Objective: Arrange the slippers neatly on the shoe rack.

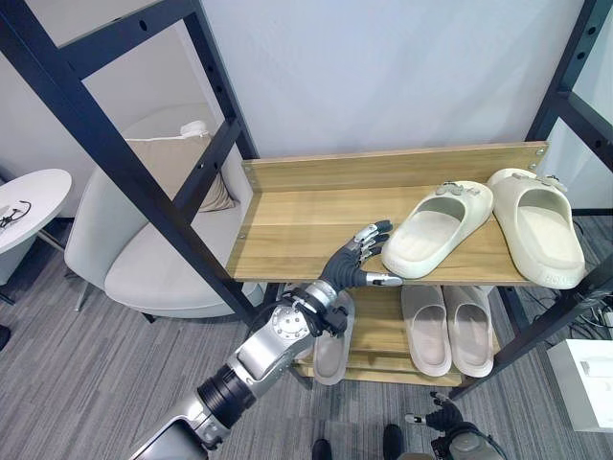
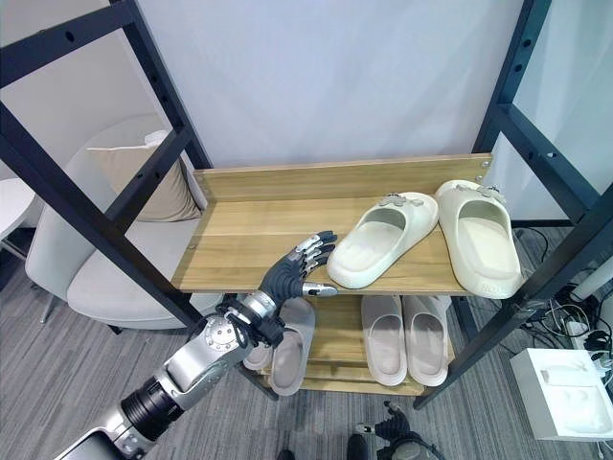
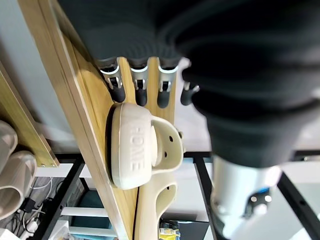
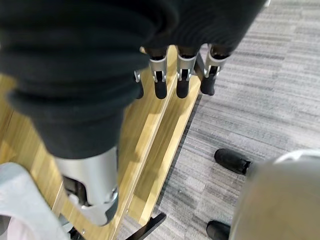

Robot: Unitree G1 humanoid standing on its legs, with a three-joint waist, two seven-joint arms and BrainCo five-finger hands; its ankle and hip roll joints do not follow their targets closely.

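While the armchair [image 1: 144, 249] with its cushion [image 1: 187, 168] and the small white table [image 1: 29, 201] sit off at far left, clear of the job, the work is on the wooden shoe rack [image 1: 316, 216].

Left hand [image 1: 356, 259] is over the front edge of the top shelf, fingers straight and loosely spread, thumb pointing sideways, holding nothing. Fingertips are just beside the heel of the nearer cream slipper [image 1: 439, 228]; can't confirm contact from the head views, and in the left wrist view the dark tips sit right at the heel end. My read: flat hand is placed to nudge that slipper, not grasp it.

Reason for the nudge: that slipper lies angled, heel toward the front left, toe touching or nearly touching its mate. The second cream slipper [image 1: 536, 222] sits further right, roughly square to the shelf, heel at the front edge. So the pair is not parallel yet.

Lower shelf: a grey slipper [image 1: 332, 345] at left, partly hidden behind the wrist, then a grey pair [image 1: 448, 328] side by side and aligned at right.

Count: two cream, at least three grey visible.

Right hand [image 4: 180, 75] hangs low by the rack's bottom boards over the carpet, fingers relaxed, empty, idle.
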